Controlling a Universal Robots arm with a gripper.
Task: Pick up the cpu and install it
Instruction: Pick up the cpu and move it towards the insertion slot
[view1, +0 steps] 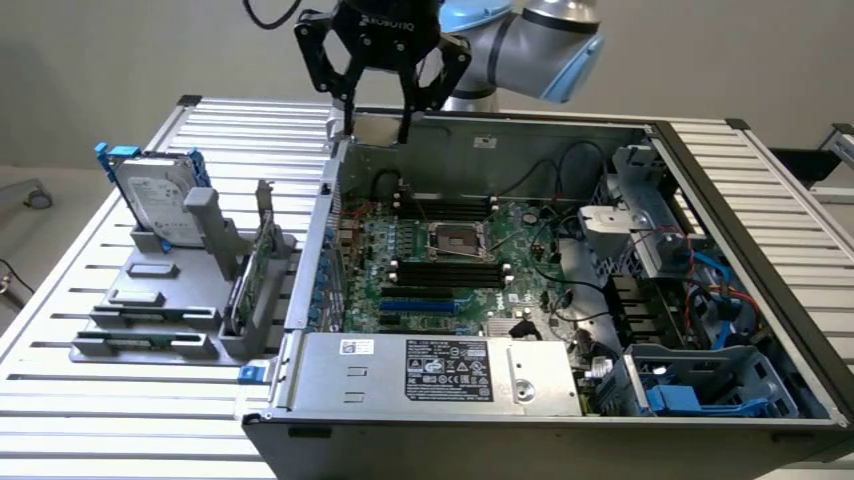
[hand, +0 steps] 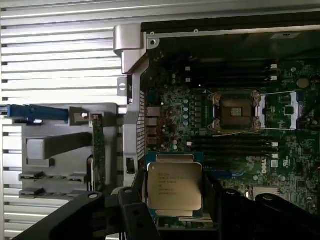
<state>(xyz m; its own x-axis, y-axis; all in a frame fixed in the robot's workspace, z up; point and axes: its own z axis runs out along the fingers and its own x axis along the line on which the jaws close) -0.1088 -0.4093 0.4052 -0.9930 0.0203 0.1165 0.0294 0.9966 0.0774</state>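
The cpu (hand: 174, 186) is a small square chip with a silvery printed top and pale edges, and it sits flat between my dark fingers (hand: 136, 189). My gripper (view1: 378, 125) is shut on it, hanging high over the far left corner of the open computer case (view1: 747, 200). Down on the green board lies the dark metal-framed socket (view1: 454, 240), also seen in the wrist view as the socket (hand: 235, 111) with its lid (hand: 282, 111) folded open beside it. The chip is well apart from the socket.
A silver hard drive with blue brackets (view1: 154, 195) stands in a grey fixture (view1: 147, 310) at the exterior view's left. An upright card (view1: 254, 270) stands beside the case wall. Memory slots (view1: 447, 272), cables (view1: 574, 290) and a power supply (view1: 447, 370) surround the socket.
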